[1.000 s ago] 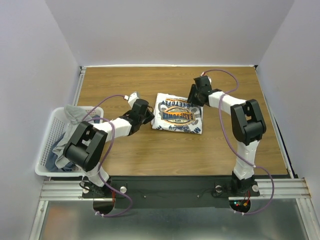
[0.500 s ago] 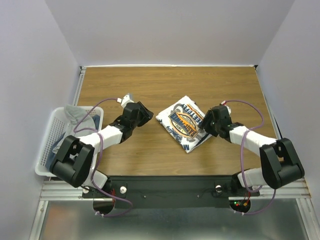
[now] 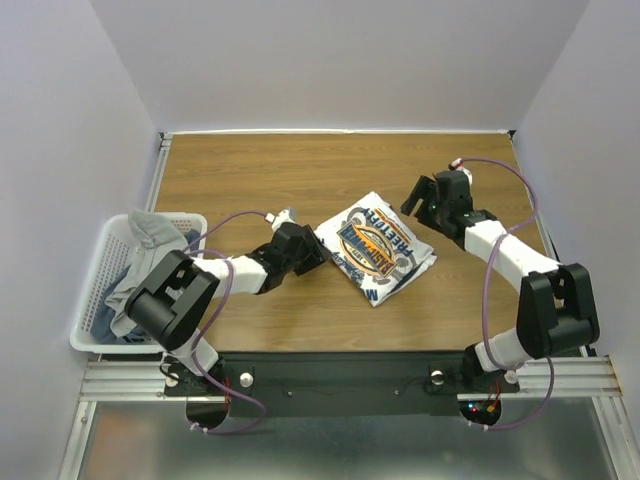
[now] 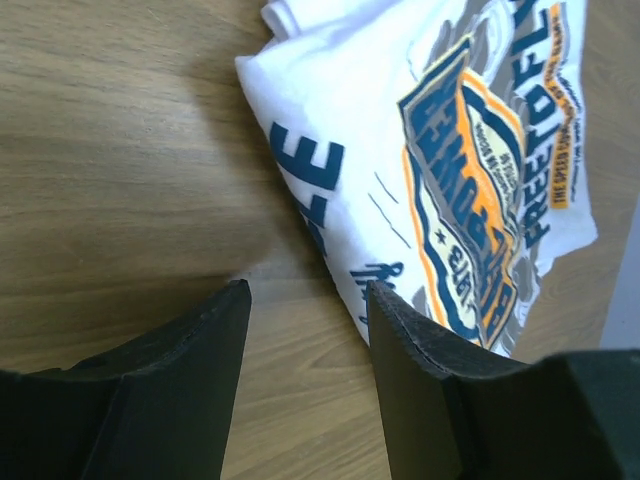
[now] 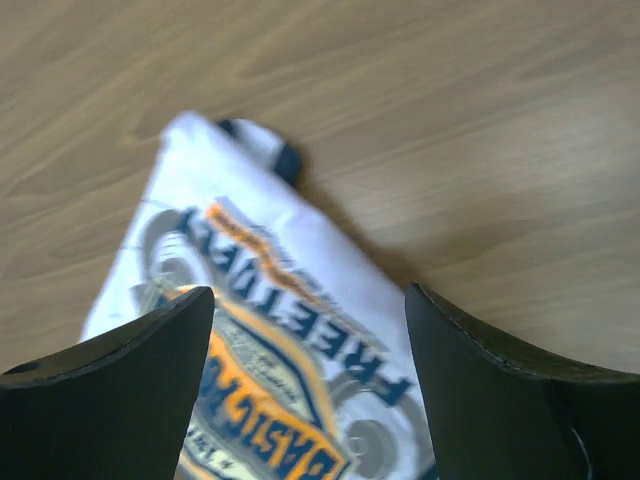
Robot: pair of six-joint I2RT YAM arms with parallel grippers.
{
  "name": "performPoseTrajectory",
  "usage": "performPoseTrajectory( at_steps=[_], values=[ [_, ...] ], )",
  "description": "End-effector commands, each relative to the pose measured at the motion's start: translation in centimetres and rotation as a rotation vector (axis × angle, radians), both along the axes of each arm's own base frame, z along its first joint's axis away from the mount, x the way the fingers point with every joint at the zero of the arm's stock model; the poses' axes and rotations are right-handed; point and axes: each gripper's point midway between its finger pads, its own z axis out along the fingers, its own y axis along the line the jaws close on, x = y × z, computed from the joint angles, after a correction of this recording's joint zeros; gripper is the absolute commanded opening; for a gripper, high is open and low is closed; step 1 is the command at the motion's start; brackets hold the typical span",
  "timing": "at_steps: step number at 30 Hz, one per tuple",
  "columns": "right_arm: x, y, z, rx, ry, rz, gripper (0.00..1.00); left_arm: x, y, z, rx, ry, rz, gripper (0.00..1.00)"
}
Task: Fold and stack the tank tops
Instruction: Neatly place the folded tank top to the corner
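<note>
I get bright, even overhead light on the brown wood-grain table top (image 3: 250,170) — soft shadows, no glare. My right wrist view blurs the white printed cloth tank top (image 5: 250,300); the left wrist view is sharp.

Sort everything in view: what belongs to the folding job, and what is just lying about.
Belongs to the job: the folded white tank top, lying on the table; the grey tops heaped in the basket; the left gripper and right gripper, both open.
Just there: the white lattice basket; the wooden table.
</note>
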Motion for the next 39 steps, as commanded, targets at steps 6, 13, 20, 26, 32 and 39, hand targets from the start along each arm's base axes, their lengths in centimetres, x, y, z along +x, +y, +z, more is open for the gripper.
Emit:
performPoseTrajectory(
  at_steps=[6, 13, 20, 26, 32, 39],
  values=[
    [-4.6, -6.1, -3.4, -0.087, 0.118, -0.155, 0.93, 4.3, -1.8, -0.9, 0.048, 0.017, 0.01, 0.61],
    [-6.2, -4.3, -6.0, -0.001, 0.217, -0.101, 0.98, 7.1, -2.1, -1.4, 0.063, 0.022, 0.024, 0.6],
    [-7.2, -4.5, -7.1, 0.012, 0.234, -0.13, 0.99, 9.7, -2.5, -0.4, 0.073, 0.007, 0.001, 0.59],
    [-5.2, -3.2, -7.2, 0.009, 0.211, -0.038, 1.0, 11.5, -3.2, -0.2, 0.075, 0.0, -0.024, 0.59],
    [-0.8, -1.5, -6.0, -0.021, 0.15, 0.096, 1.0, 13.0, -3.9, -0.7, 0.083, 0.006, -0.054, 0.59],
    [1.7, -0.6, -7.5, -0.022, 0.186, 0.134, 0.94, 15.1, -5.7, -0.6, 0.096, -0.006, -0.113, 0.58]
  ],
)
